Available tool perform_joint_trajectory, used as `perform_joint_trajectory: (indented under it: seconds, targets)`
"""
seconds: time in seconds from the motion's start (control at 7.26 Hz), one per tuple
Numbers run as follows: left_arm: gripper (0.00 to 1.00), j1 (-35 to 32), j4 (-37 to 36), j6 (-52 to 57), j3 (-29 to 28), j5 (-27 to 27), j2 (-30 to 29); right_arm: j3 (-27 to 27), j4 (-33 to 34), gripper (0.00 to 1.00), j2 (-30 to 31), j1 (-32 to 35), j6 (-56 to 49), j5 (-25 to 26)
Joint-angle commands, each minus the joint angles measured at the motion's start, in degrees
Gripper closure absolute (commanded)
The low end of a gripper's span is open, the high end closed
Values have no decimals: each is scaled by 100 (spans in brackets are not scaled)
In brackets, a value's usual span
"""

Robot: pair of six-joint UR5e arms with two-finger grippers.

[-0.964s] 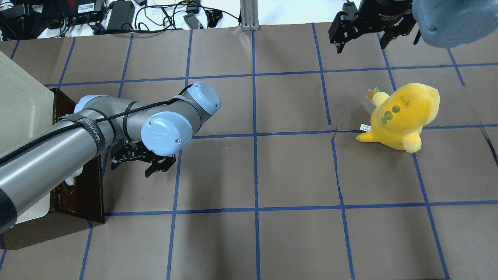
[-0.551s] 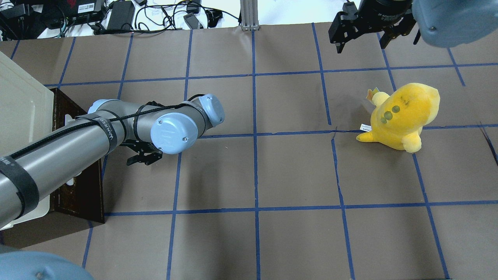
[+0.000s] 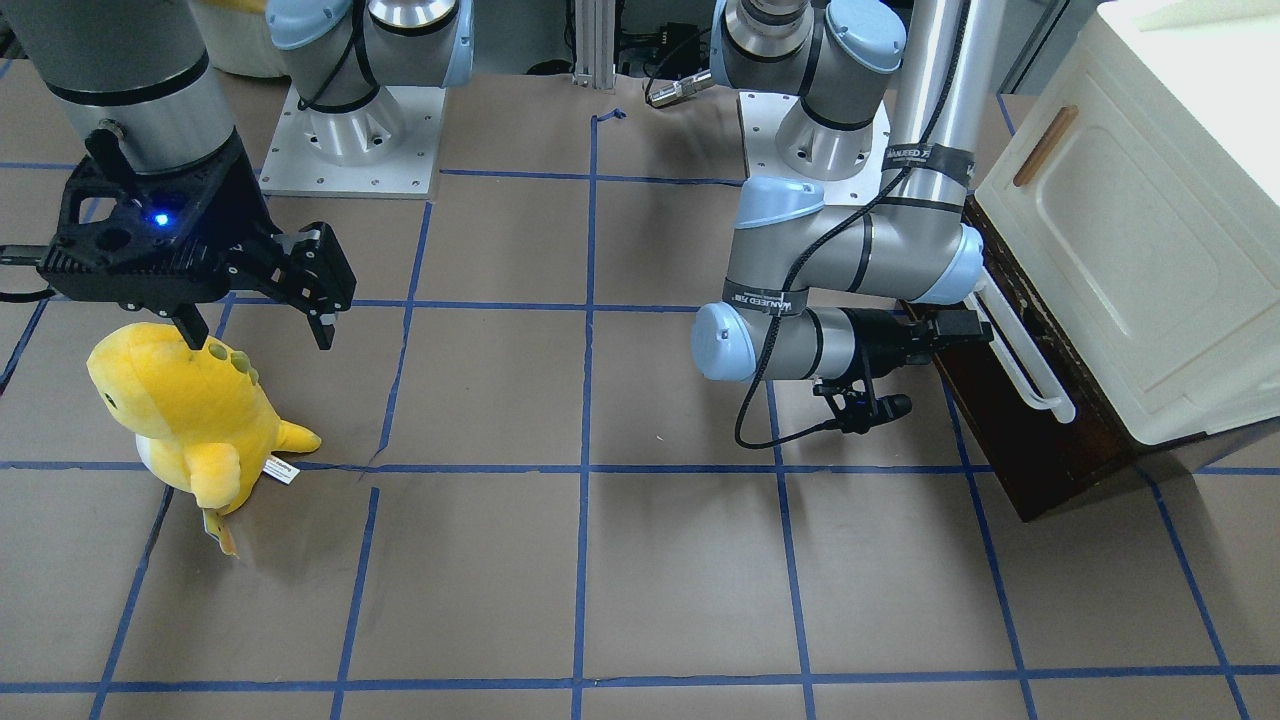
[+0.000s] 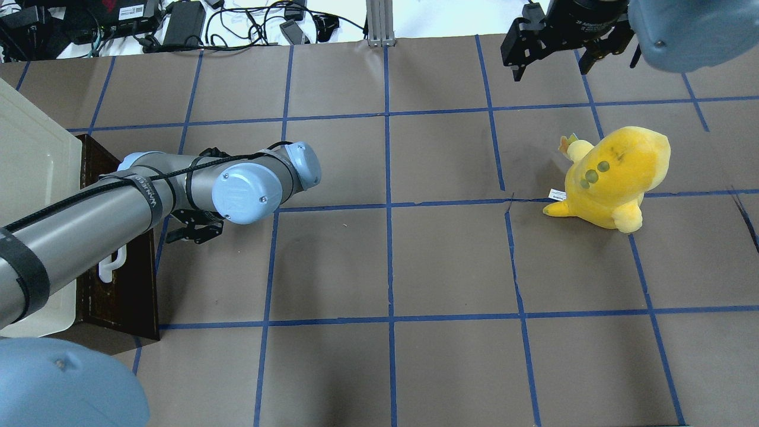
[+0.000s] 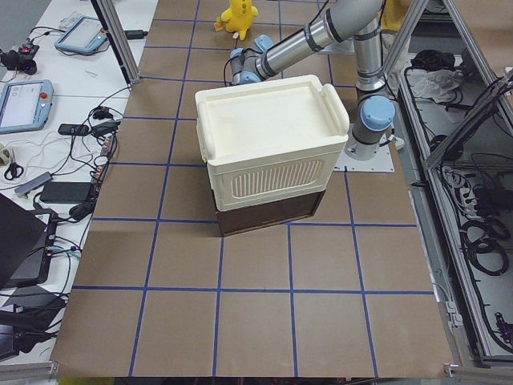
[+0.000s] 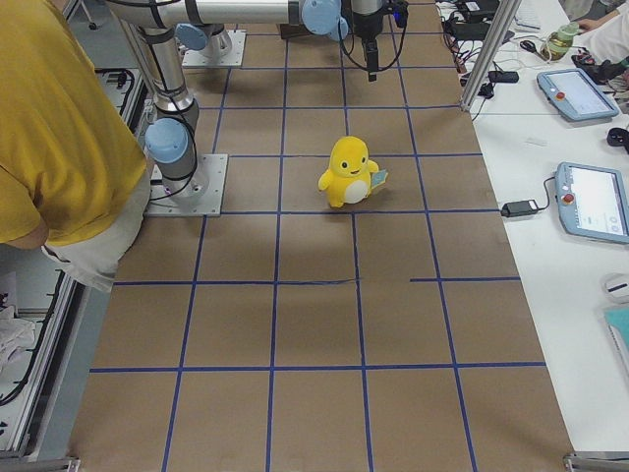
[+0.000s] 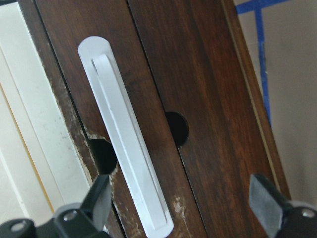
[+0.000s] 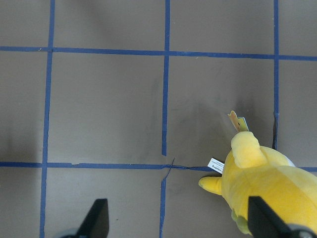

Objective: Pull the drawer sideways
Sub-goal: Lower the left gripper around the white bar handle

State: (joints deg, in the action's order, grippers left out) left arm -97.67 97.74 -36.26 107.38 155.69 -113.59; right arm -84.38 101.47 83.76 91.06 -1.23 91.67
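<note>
The dark brown drawer [image 3: 1040, 465] sits shut under a cream-white cabinet [image 3: 1130, 250] at the table's left end. Its long white bar handle [image 3: 1020, 365] also shows in the overhead view [image 4: 112, 267] and fills the left wrist view [image 7: 126, 148]. My left gripper [image 3: 972, 328] is open and points at the drawer front. In the left wrist view [image 7: 181, 203] the handle's lower end lies between the fingers, close to one fingertip [image 7: 99, 196], untouched. My right gripper [image 3: 258, 322] is open and empty and hangs above the table's far right side [image 4: 550, 66].
A yellow plush toy [image 4: 614, 178] stands under my right gripper and shows in the right wrist view [image 8: 267, 183]. The cabinet door has a small wooden handle [image 3: 1045, 145]. A person in a yellow shirt [image 6: 59, 128] stands beside the robot bases.
My left wrist has turned, and the left gripper has moved closer to the drawer front. The right arm and the plush toy have not moved.
</note>
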Motion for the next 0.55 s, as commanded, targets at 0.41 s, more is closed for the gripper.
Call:
perform_joint_trajectory:
  seconds: [0.41]
  targets:
    - [32, 187, 861, -575, -41, 66, 214, 0, 5, 0, 0, 0, 0, 0]
